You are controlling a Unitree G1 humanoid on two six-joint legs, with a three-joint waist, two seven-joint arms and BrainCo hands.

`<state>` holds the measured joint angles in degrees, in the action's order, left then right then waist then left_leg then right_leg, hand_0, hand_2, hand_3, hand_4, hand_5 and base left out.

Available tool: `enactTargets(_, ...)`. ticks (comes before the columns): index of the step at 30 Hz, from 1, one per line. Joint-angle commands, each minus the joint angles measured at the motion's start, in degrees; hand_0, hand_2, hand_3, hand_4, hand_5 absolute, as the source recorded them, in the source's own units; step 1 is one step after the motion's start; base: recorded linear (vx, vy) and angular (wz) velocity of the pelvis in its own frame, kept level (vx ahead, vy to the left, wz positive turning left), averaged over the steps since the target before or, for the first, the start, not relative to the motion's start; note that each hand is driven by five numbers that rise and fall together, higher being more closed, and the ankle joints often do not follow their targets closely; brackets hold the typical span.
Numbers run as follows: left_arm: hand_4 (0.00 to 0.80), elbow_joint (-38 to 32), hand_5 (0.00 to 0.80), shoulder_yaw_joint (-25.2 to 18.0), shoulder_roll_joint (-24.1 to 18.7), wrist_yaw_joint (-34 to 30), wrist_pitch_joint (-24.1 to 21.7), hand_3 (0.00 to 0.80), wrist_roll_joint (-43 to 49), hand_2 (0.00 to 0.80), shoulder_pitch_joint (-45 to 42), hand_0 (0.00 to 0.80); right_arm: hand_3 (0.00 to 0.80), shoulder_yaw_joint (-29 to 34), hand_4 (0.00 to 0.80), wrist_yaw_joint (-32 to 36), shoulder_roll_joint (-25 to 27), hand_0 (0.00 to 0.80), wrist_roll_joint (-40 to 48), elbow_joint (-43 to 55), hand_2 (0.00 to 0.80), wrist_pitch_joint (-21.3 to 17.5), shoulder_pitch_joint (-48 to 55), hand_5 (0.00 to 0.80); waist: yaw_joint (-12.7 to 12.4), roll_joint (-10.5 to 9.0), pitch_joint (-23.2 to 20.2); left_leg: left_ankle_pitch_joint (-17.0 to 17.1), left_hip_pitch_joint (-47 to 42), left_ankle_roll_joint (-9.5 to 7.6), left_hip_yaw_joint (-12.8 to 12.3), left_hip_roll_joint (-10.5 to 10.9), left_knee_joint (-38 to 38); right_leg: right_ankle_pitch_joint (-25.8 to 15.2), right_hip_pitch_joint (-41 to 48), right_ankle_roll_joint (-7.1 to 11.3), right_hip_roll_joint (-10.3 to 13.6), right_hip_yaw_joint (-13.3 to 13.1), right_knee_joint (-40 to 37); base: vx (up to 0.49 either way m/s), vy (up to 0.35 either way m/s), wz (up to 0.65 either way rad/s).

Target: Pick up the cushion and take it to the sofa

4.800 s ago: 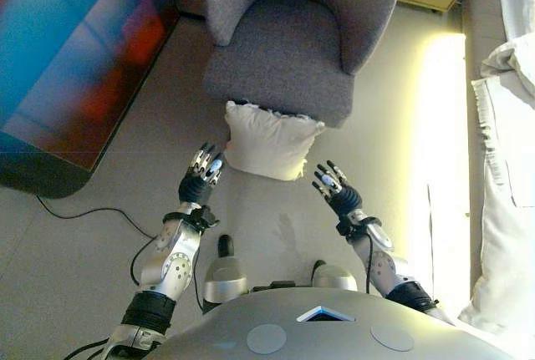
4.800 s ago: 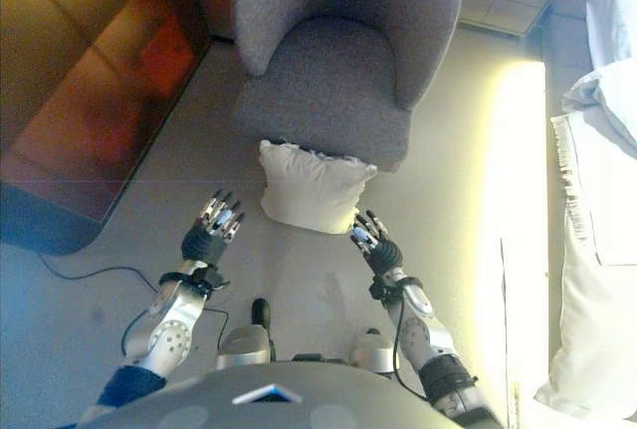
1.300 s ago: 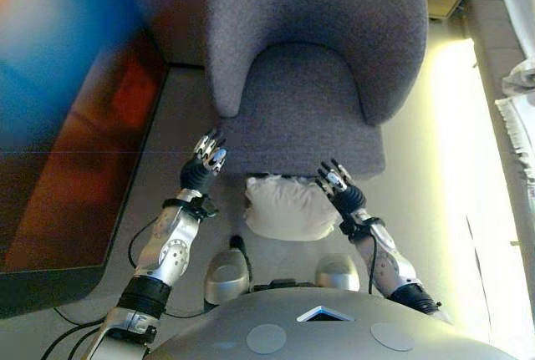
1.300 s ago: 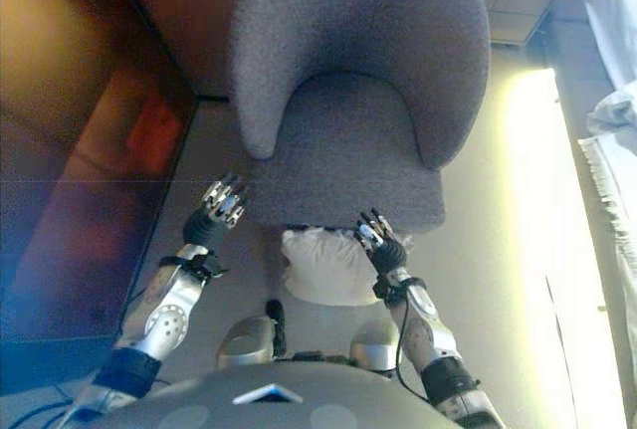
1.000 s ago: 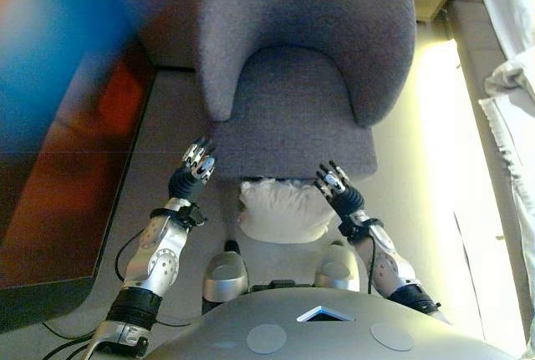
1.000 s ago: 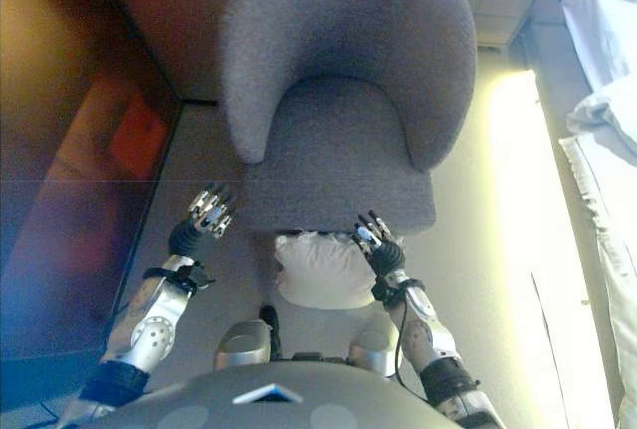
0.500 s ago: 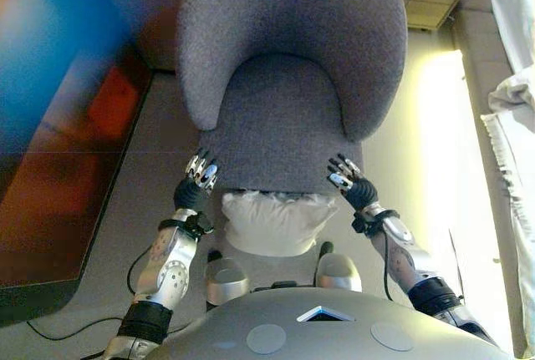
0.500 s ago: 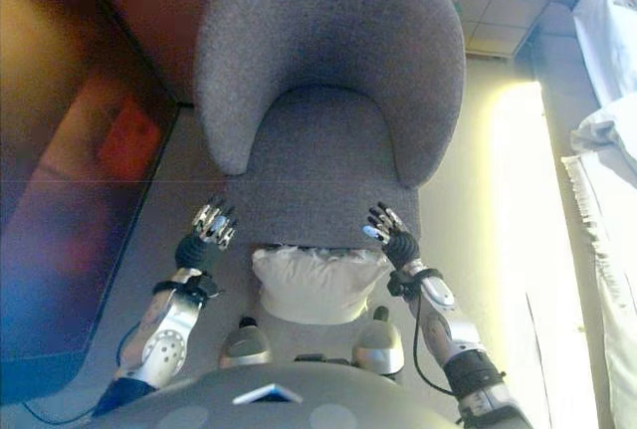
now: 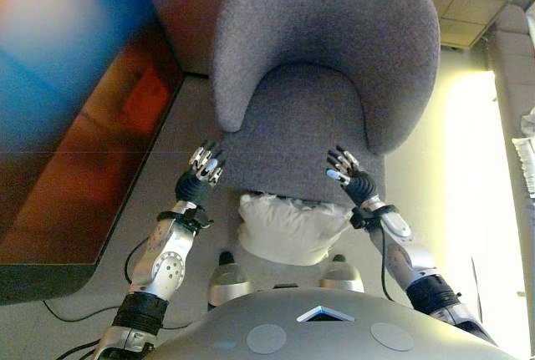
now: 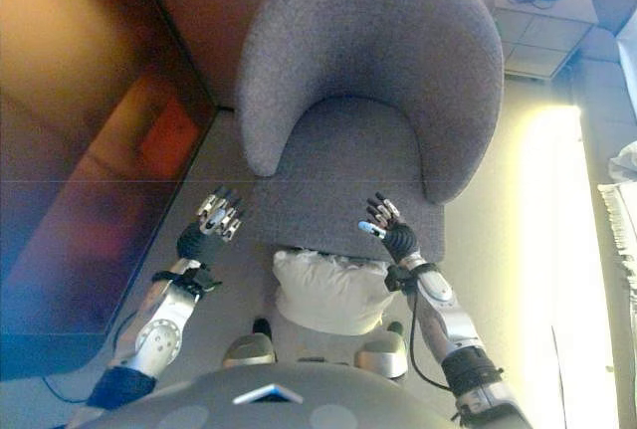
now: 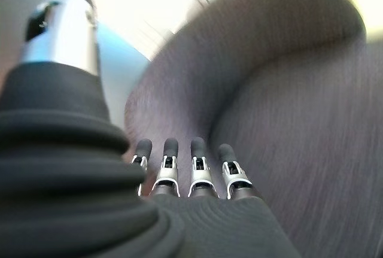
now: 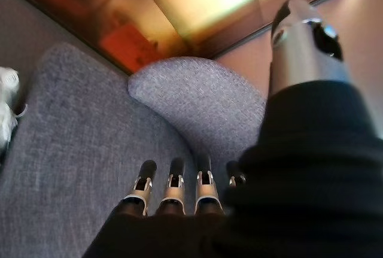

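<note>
Left eye view: the left hand [image 9: 199, 178] is up in the air with its fingers straight and spread. It holds nothing. It hangs by the front left corner of the grey armchair [image 9: 322, 59], just beside the seat edge. In the left wrist view the fingers [image 11: 198, 165] stand in a straight row, with the chair's curved back past them.

The right hand [image 9: 351, 178] is also loose and spread, and it holds nothing. It hangs over the front right corner of the chair's seat. In the right wrist view its fingers [image 12: 172, 186] point along the grey seat toward the chair's arm.

The white cushion [image 9: 288, 228] lies on the floor, right against the front edge of the chair. It sits between the two arms, lower than both hands, and neither hand touches it. Its top edge looks tucked a little under the seat front.

A big dark screen [image 9: 71, 109] with blue and red glow lies to the left of the chair. A small light cabinet [image 10: 537, 26] stands behind the chair on the right.
</note>
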<state>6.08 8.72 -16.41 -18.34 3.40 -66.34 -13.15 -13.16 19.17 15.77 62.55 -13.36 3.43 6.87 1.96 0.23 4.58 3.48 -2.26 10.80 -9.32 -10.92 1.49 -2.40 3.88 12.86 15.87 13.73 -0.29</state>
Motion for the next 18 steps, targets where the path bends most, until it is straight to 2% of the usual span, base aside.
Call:
enactTargets(1,0.0,0.01,0.0,-0.01,4.63,-18.26,8.6,0.0,-20.56,0.0,3.99,0.0,0.0,3.02,0.0,24.44,-9.87,0.0,27.93,5.31,0.0,11.67,-4.32,0.0,-1.97,-0.53,0.07,-1.87,-0.29,-2.57,-3.4,-1.27,-1.21,-1.16,-2.57,0.38,0.56,3.68,2.2,-0.055,-0.004,-0.05)
enactTargets(3,0.0,0.62,0.0,1.24,9.33,-20.62,8.37,0.0,-23.26,0.0,3.41,0.0,0.0,3.81,0.0,23.05,-12.66,0.0,26.42,5.25,0.0,11.46,-5.07,0.0,-1.77,-0.2,-0.28,-1.57,-0.54,-2.37,-4.27,-1.46,-0.28,-1.58,-2.45,0.51,0.31,3.93,1.14,-0.045,0.0,-0.01)
enactTargets(5,0.0,0.73,0.0,1.58,11.0,-20.25,7.8,0.0,-23.43,0.0,2.68,0.0,0.0,3.92,0.0,20.15,-13.59,0.0,25.55,5.04,0.0,11.56,-5.01,0.0,-1.62,-0.18,-0.59,-1.44,-0.67,-2.33,-4.81,-1.52,0.04,-1.78,-2.43,0.43,0.02,3.84,0.56,0.0,0.0,0.0)
enactTargets(13,0.0,-0.4,0.0,-1.6,10.97,-20.28,9.69,0.0,-22.25,0.0,1.52,0.0,0.0,3.82,0.0,20.4,-12.75,0.0,22.77,6.01,0.0,13.55,-0.77,0.0,-1.42,-0.27,-1.86,-1.02,-1.05,-2.43,-5.46,-1.58,1.08,-1.63,-1.91,-0.13,-1.26,3.25,-1.06,0.001,-0.011,-0.06)
enactTargets(18,0.0,-0.91,0.0,-1.44,10.51,-19.39,9.38,0.0,-22.75,0.0,0.87,0.0,0.0,2.37,0.0,19.47,-12.1,0.0,21.41,6.18,0.0,13.06,-0.09,0.0,-1.44,-0.36,-2.39,-0.99,-2.04,-2.56,-5.48,-1.14,1.71,-1.58,-0.92,-0.42,-1.74,3.13,-1.75,0.034,0.0,-0.02)
